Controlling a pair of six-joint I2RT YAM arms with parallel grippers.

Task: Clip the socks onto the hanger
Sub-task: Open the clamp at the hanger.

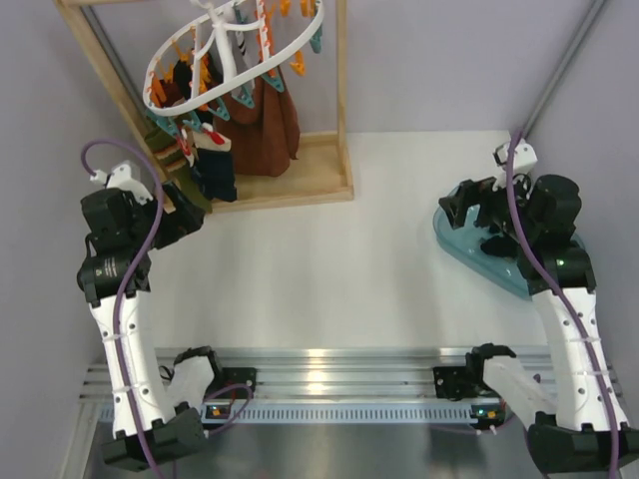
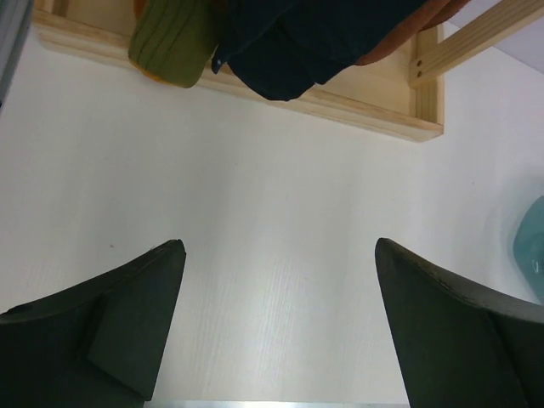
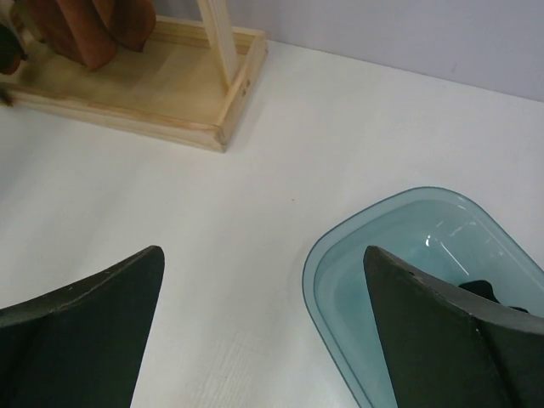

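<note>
Nearest the overhead camera, both arm bases were seen bolted to a metal rail [image 1: 339, 374] at the near edge of a white table [image 1: 329, 269].

Left gripper [image 1: 185, 215]: raised over the far left of the table, just beside the wooden frame [image 1: 300, 185]. Jaws were spread wide with nothing between them. In its wrist view only bare tabletop was seen between the two dark fingers [image 2: 136, 314].

Right gripper [image 1: 454, 208]: held above the left end of a teal tray [image 1: 449, 238] on the right side of the table. Jaws were likewise parted wide and nothing was held. In its wrist view the tray rim was cut off by the right-hand finger [image 3: 442, 331].

Hanger [image 1: 222, 52]: hung tilted from the top of the wooden frame at the far left, with its white ring edged by orange and teal clips. Black socks [image 1: 215, 170] were noted hanging from its near left side, low over the frame's base board. An olive-green item [image 2: 174, 42] was seen just beside them, and rust-brown cloth [image 1: 270, 125] behind them toward the middle of the frame. How many socks were clipped could not be told.

Tray: a black piece [image 3: 480, 293] was seen lying inside, partly hidden by the right gripper's finger. It was taken for fabric, though its shape could not be made out. Tray and hanger were well apart, with open tabletop between.
</note>
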